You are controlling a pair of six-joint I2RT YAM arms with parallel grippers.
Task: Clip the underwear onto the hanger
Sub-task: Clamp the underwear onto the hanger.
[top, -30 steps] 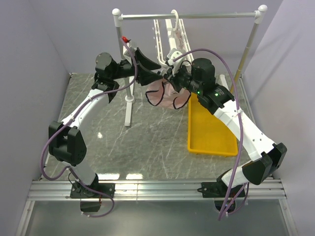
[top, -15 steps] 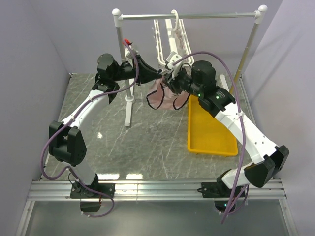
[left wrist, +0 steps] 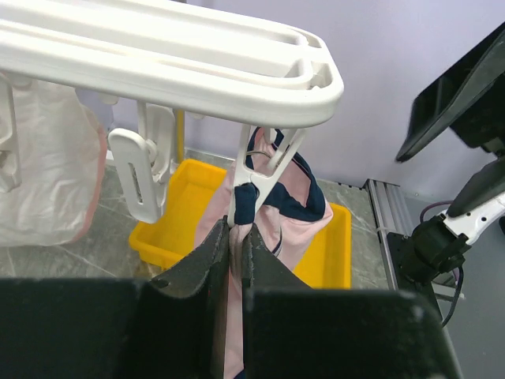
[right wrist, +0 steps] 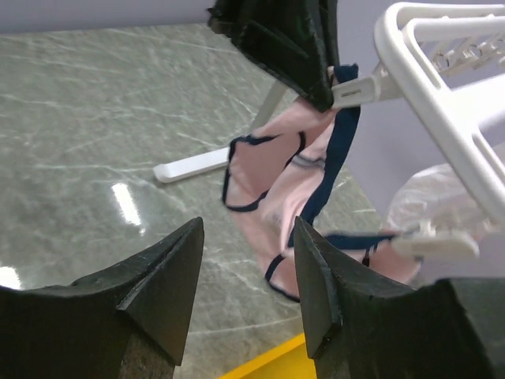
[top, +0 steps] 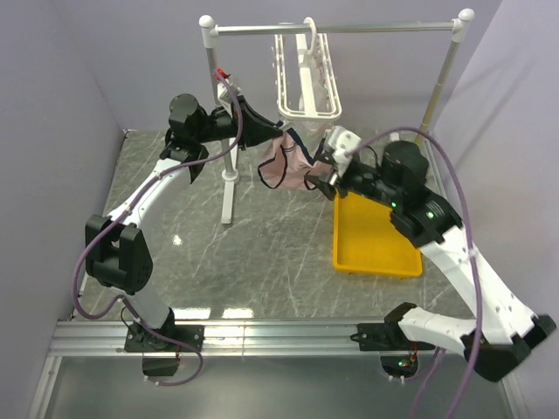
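Observation:
The white hanger (top: 307, 84) hangs by its hook from the rail. A pale pink underwear (top: 286, 162) with navy trim dangles below the hanger's near end. In the left wrist view a white clip (left wrist: 259, 170) pinches its navy band, and the pink underwear (left wrist: 292, 217) falls beneath. My left gripper (left wrist: 235, 237) is shut on the fabric just under that clip, also visible from above (top: 276, 133). My right gripper (right wrist: 248, 229) stands open and apart from the underwear (right wrist: 280, 185), with nothing between its fingers. It sits low and right of the garment (top: 328, 177).
A yellow bin (top: 376, 237) lies on the marble table at right. The grey rail stand (top: 336, 28) with white ball ends spans the back, its left post foot (top: 228, 202) on the table. Another pale garment (left wrist: 43, 178) hangs from the hanger (left wrist: 173, 63) on a clip (right wrist: 434, 246).
My left gripper has shut on the underwear below the clip. My right gripper has opened and pulled back to the right and nearer. The hanger has swung round.

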